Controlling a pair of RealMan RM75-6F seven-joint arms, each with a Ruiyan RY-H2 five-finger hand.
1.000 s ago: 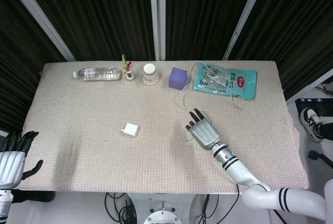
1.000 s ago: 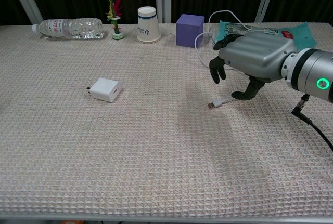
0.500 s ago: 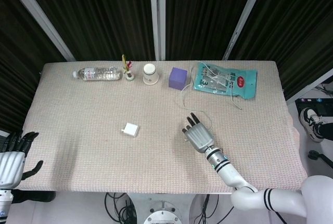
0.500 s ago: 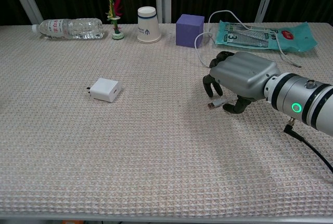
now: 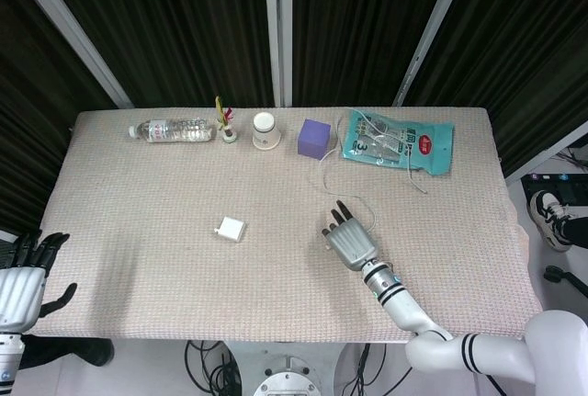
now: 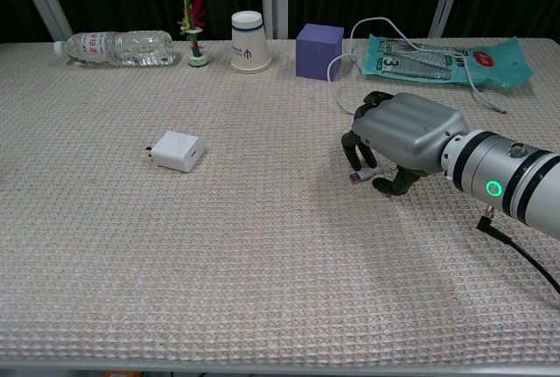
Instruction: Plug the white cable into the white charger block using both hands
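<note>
Under the curled fingers point(image 6: 357, 151) of the right hand point(image 6: 404, 136), the plug end of the white cable point(image 6: 359, 176) lies on the woven table mat point(image 6: 262, 263); fingertips and thumb close around it from above, though whether they actually pinch it or only touch it cannot be told. The plug's long axis runs roughly left to right in the chest view, its connector tip pointing left toward the white charger block point(image 6: 178, 150), which sits well apart from the fingers on bare mat. From behind the hand the cable loops away toward the far edge, passing beside a purple cube point(image 6: 318, 50) and over a teal packet point(image 6: 446, 59) lying flat; what the packet holds is too small to read. Further left along that edge stand an upturned paper cup point(image 6: 249, 41), a small stand with a thin stem point(image 6: 191, 23), and a clear plastic bottle point(image 6: 118, 47) on its side, cap pointing left. At the near left corner in the head view, the left hand point(image 5: 20, 284) hangs off the table, fingers spread and holding nothing.
</note>
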